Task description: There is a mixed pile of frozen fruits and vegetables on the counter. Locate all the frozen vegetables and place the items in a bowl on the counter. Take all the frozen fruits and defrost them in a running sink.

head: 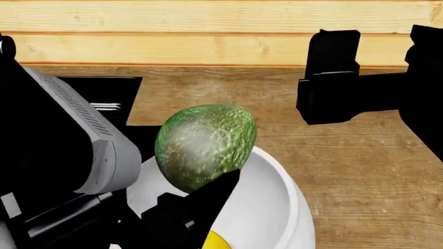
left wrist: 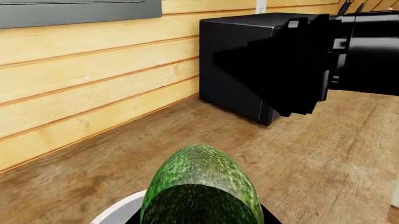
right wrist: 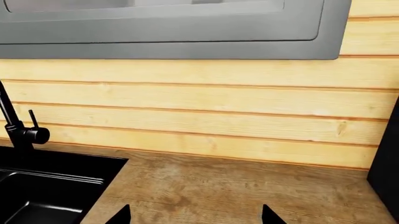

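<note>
Head view shows the left gripper (head: 201, 194) clamped on the avocado (head: 205, 145), holding it just above the bowl (head: 277, 207); a lemon (head: 218, 241) lies inside, below the fingers. The right gripper (head: 331, 78) hangs well off to the avocado's right over bare counter (head: 360, 171), its tips spread apart around nothing. Beyond the left gripper sits the sink (right wrist: 44, 186), by the plank wall (right wrist: 187, 107).

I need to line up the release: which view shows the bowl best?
The head view: the white bowl sits below the avocado held by the left gripper. The left wrist view shows only a rim sliver; the right wrist view shows none.
</note>
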Controlling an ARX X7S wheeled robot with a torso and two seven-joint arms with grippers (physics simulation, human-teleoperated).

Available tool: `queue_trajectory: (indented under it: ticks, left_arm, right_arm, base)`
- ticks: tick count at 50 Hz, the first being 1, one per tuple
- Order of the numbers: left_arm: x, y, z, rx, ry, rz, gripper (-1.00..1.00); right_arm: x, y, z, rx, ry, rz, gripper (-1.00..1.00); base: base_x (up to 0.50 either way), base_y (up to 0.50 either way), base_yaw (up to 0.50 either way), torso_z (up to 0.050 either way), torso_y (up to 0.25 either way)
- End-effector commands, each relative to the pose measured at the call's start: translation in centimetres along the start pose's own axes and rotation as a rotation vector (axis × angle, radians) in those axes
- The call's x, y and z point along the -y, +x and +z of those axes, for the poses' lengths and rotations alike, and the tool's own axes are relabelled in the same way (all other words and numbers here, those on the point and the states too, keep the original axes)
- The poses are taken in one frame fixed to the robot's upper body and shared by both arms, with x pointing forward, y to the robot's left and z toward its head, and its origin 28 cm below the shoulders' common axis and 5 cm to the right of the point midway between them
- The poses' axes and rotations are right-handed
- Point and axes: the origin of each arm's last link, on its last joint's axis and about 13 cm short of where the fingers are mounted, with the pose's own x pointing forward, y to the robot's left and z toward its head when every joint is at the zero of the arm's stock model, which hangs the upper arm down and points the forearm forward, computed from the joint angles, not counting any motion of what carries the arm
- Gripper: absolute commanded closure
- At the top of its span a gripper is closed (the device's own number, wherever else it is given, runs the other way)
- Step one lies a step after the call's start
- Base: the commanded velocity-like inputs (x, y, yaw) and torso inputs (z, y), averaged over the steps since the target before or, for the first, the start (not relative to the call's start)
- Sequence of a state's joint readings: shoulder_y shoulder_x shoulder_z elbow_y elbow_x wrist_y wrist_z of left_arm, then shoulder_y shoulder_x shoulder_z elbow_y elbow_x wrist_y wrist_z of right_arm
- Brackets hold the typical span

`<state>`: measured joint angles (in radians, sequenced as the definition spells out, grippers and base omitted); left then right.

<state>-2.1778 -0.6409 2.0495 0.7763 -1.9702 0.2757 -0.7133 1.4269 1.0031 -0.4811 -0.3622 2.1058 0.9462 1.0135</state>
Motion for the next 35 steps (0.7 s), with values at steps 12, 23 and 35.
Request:
queue_trajectory:
  ticks: [12,23,35]
  left_arm:
    - [-0.4,3.4,-1.6,-0.067,-0.054,-0.051,1.0]
    - [-0.3,3.2,-2.7,-0.096,-0.029,-0.044,1.0]
    - [-0.7,3.3,-2.5,-0.107,-0.017,-0.017,-1.0]
  right_arm:
    - [0.0,-0.2,-0.3,0.009,0.002,0.044,-1.0]
    - [0.2,0.0,-0.6,0.0,0.002,0.043,-1.0]
    - [0.5,-0.2,-0.3,0.009,0.009,0.039,-1.0]
  base:
    - [0.0,0.0,0.0,0.001,0.0]
    - [0.0,0.0,0.0,0.0,0.0]
    - [0.0,0.0,0.0,0.0,0.0]
